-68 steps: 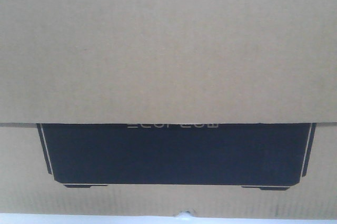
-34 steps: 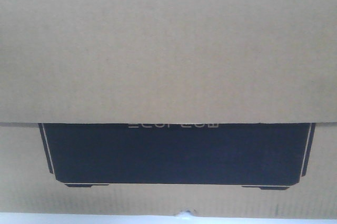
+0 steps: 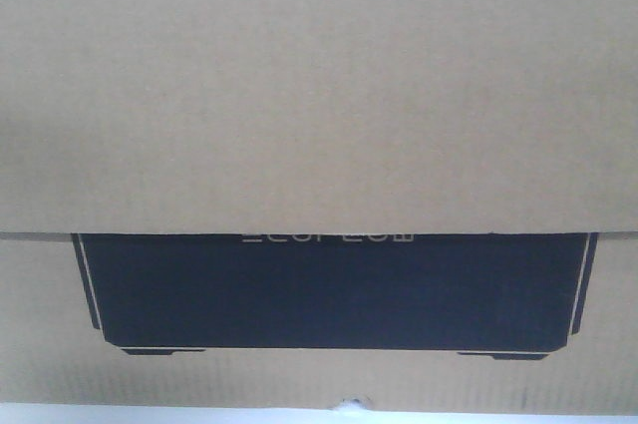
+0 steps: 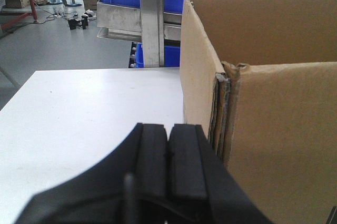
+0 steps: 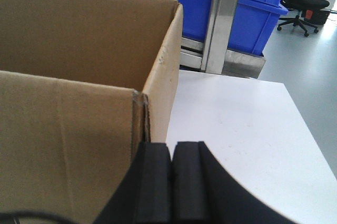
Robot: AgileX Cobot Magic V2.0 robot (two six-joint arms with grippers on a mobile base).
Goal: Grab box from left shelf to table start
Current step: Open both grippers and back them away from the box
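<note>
Front view: the box point(image 3: 319, 95) fills the frame, its black panel point(image 3: 329, 289) low, a pale strip of the table point(image 3: 150, 414) beneath. Left wrist view: the left pincer point(image 4: 168, 155), pads pressed together, sits just left of the box's corner over the table. Right wrist view: the right pincer point(image 5: 172, 182), also pressed together, sits just right of the box's other corner; blue bins point(image 5: 253, 8) stand beyond.

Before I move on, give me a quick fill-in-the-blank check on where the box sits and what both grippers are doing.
1. The box rests on the white ____.
2. The left gripper has its pads pressed together, so it is ____.
3. The right gripper sits beside the box's outer corner and holds ____.
4. Behind the box, the bins are coloured ____.

Missing words: table; shut; nothing; blue
</note>
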